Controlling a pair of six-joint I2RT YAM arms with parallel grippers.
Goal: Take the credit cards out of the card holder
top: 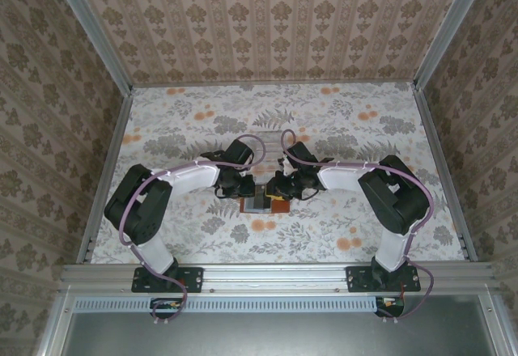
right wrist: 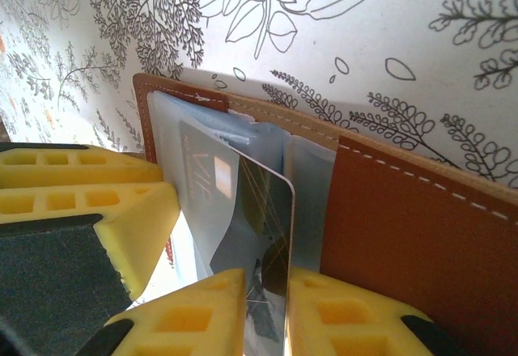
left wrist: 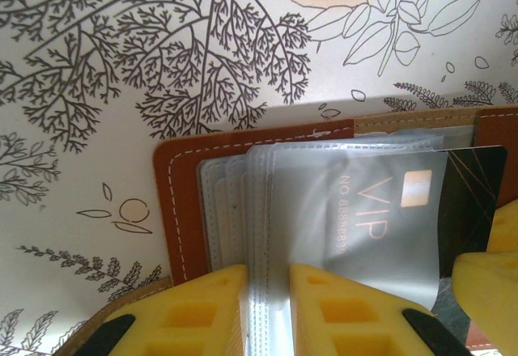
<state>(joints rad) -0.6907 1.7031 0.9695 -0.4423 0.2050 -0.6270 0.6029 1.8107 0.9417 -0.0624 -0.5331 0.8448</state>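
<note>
Leather card holder (left wrist: 175,210) seems floppy; left gripper (left wrist: 267,311) pinches its limp clear sleeves (left wrist: 243,202), right gripper (right wrist: 265,315) pinches the stiff, slick credit card (right wrist: 263,226) by its right edge

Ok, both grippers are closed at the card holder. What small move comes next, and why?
Probably draw the right gripper slowly away from the card holder. It pinches the dark VIP card, which sits partly out of its pocket, while the left gripper clamps the plastic sleeves, which should anchor them.
</note>
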